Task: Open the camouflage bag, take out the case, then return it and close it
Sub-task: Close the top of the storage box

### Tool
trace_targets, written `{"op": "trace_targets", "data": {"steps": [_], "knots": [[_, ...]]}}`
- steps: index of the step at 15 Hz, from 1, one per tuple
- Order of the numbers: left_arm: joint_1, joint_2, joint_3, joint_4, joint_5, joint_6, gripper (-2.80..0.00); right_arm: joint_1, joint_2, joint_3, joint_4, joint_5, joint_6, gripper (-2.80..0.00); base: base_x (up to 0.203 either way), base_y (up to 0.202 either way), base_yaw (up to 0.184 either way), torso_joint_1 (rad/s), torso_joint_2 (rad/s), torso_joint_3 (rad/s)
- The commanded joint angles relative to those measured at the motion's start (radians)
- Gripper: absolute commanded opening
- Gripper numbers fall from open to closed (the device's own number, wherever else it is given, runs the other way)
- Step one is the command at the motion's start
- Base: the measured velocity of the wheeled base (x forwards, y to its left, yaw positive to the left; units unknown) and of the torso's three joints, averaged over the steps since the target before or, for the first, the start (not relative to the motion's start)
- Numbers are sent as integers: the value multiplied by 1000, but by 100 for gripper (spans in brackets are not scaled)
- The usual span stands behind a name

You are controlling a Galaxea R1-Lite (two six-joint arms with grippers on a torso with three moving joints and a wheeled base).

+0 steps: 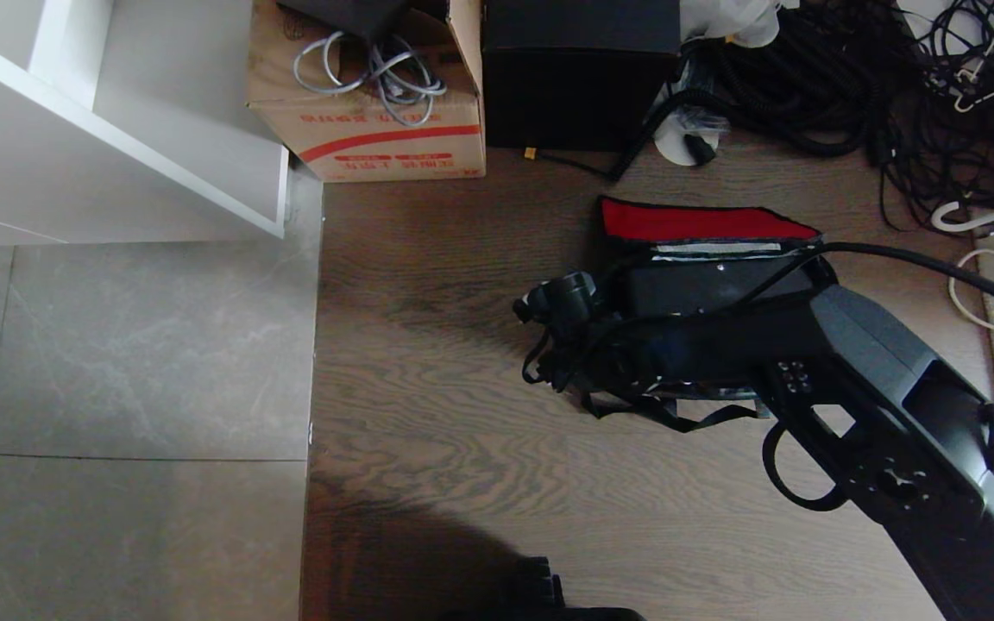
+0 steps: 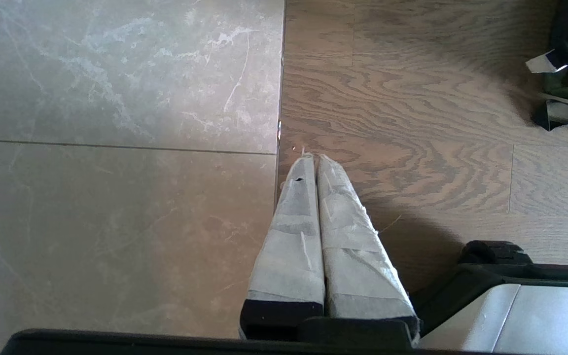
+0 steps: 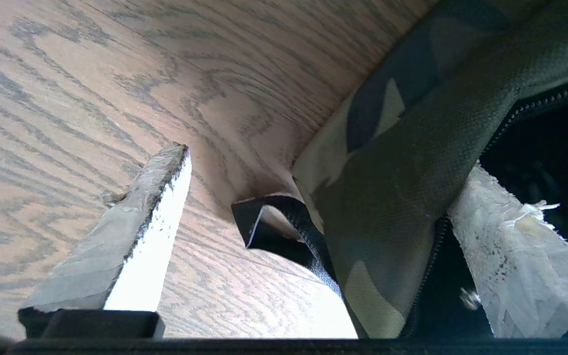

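The camouflage bag point(image 3: 412, 162) lies open on the wooden floor, its red inner panel point(image 1: 704, 222) folded back at the far side. The flat black case point(image 1: 704, 285) shows inside it, partly hidden under my right arm point(image 1: 808, 345). My right gripper point(image 3: 323, 162) is open and straddles the bag's end wall. One taped finger point(image 3: 151, 207) is outside over the floor, the other point(image 3: 506, 256) inside along the black zipper edge. A black strap point(image 3: 274, 227) loops between the fingers. My left gripper point(image 2: 311, 158) is shut on nothing, parked above the seam between tile and wood.
A cardboard box point(image 1: 376, 121) and a tall black box point(image 1: 579, 78) stand at the far side. Tangled black cables point(image 1: 894, 86) fill the far right. A white cabinet point(image 1: 117, 129) and grey tiles point(image 1: 117, 345) lie to the left.
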Motion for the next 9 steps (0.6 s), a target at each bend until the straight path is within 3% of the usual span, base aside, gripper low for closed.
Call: {"op": "trace_targets", "data": {"steps": [1, 6, 9], "knots": [[0, 0, 0, 1, 0, 0, -280, 1, 36, -28, 0, -5, -3, 0, 0, 0, 0, 0, 0, 0], [0, 0, 0, -1, 0, -1, -280, -4, -67, -17, 17, 4, -15, 0, 0, 0, 0, 0, 0, 0], [0, 0, 0, -1, 0, 0, -280, -4, -165, 14, 109, 27, -19, 0, 0, 0, 0, 0, 0, 0]]}}
